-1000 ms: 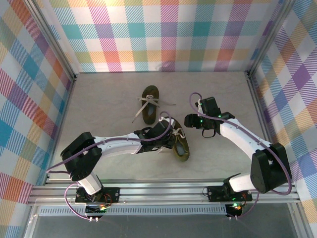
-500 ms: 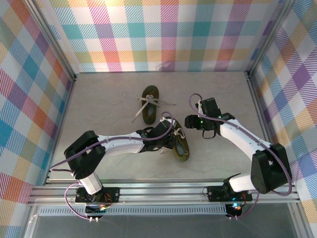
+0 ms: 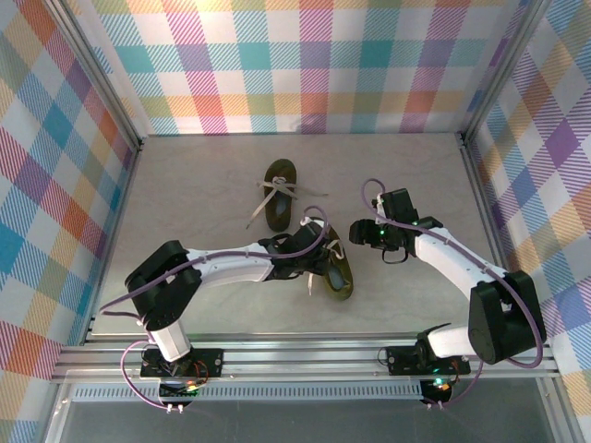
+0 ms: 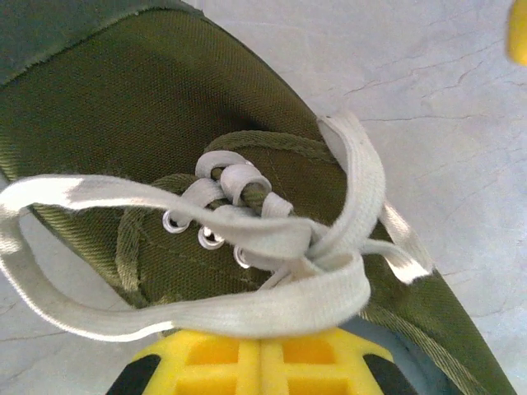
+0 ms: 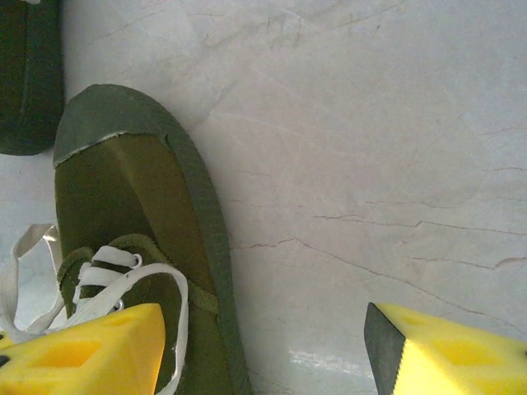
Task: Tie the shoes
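Observation:
Two dark olive shoes lie on the pale table. The far shoe has its pale laces spread out to the sides. The near shoe lies angled, and my left gripper is at its left side, over the laces. In the left wrist view the yellow fingers of my left gripper are pressed together. A flat loop of lace lies across their tips; I cannot tell whether it is pinched. My right gripper hovers open just right of the near shoe, with bare table between its fingers.
Checkered walls close in the table on three sides. The heel of the far shoe shows at the top left of the right wrist view. Bare table lies to the left and to the far right of the shoes.
My left gripper has closed at the near shoe's laces and shifted slightly right. The lace end beside the shoe moved with it. My right gripper drifted a little right and nearer.

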